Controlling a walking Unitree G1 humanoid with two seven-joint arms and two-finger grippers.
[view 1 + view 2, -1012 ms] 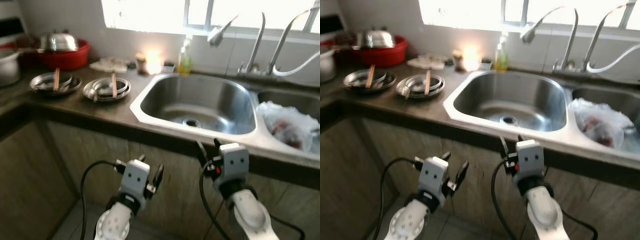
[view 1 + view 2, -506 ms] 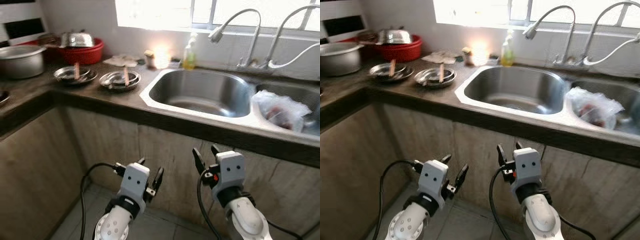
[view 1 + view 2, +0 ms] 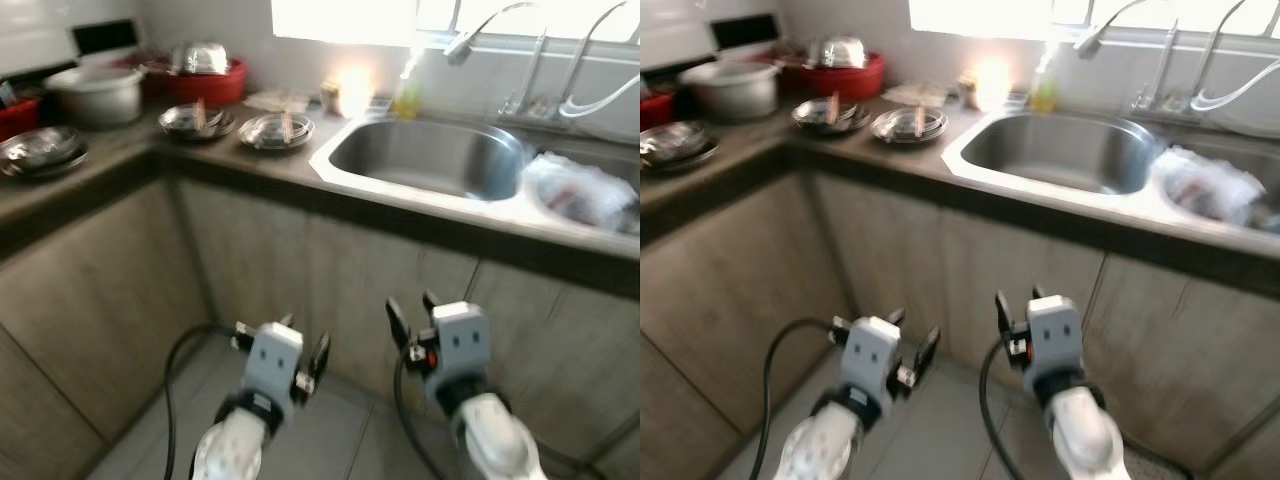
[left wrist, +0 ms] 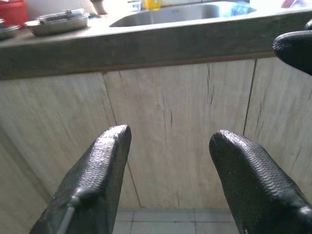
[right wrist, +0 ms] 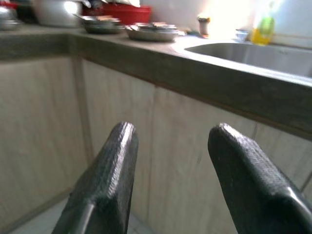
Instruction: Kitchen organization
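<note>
Kitchen cabinets fill the foreground under a dark desk carrying steel plates, a red basin and a sink. Left pincer and right pincer hang low before the cabinet doors, both spread wide and empty. Plates sit well apart from both. Risk: the blurred view suggests motion, so an arm raised early could strike the desk edge.

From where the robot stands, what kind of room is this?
A home kitchen, most likely: a steel sink with taps is set in a countertop, and metal dishes sit beside a red basin.
</note>
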